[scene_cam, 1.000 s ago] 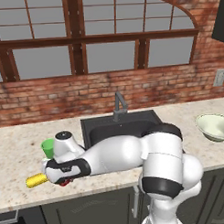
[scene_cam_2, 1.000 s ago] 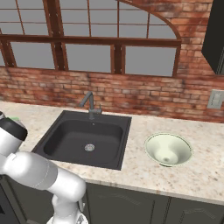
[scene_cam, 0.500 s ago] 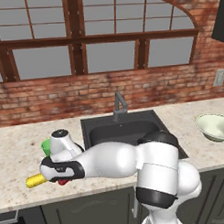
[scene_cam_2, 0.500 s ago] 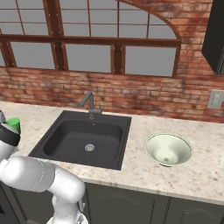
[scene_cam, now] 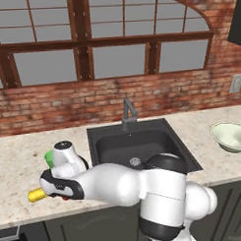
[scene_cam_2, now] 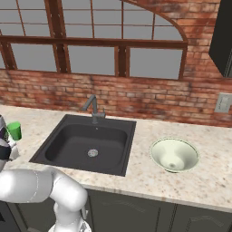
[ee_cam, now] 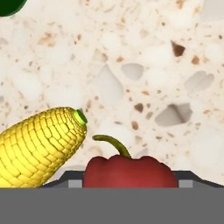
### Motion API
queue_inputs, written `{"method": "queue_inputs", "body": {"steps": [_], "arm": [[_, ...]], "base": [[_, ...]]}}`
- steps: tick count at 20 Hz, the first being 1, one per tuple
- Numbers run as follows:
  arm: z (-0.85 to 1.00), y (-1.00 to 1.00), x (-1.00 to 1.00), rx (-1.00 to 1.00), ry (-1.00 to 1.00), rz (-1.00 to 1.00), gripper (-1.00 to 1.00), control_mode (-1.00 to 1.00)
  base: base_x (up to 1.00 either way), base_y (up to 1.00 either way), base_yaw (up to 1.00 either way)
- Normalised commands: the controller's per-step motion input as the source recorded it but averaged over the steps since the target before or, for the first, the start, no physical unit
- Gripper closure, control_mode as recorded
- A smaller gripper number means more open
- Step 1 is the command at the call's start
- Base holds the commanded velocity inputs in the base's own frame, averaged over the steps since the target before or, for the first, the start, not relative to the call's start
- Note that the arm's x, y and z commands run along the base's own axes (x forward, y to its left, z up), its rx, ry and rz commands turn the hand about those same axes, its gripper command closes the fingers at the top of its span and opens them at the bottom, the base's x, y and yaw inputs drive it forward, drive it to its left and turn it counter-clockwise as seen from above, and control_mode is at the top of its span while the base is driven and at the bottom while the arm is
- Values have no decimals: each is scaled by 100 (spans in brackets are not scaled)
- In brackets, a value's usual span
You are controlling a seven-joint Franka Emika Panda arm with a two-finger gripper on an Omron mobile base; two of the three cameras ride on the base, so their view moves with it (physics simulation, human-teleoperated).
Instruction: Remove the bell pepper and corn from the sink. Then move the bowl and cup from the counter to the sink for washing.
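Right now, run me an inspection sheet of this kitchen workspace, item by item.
Surface: beige speckled counter, sink holds nothing but its drain.
Job's things: corn and bell pepper lie side by side on the counter; green cup left of the sink; bowl right of it.
Clutter: nothing seen.
Pincer: over the bell pepper, fingertips showing on either side of it, grip cannot be told.
Cables: nothing seen.
Surroundings: faucet, brick wall, windows, wall outlet.
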Motion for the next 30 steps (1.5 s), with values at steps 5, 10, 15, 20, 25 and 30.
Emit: {"method": "queue_inputs", "body": {"steps": [5, 10, 15, 20, 25, 30], "arm": [[-18, 0, 1, 0, 0, 0, -100, -100], [-17, -5, 1, 0, 0, 0, -100, -100], [-22, -13, 0, 0, 0, 0, -100, -100], [-17, -14, -1, 0, 0, 0, -100, -100], [-1, -17, -5, 2, 0, 0, -100, -100], [-5, -21, -7, 1, 0, 0, -100, -100]], "base": [[0, 0, 0], [0, 0, 0], [0, 0, 0], [0, 0, 0], [0, 0, 0], [0, 0, 0]]}}
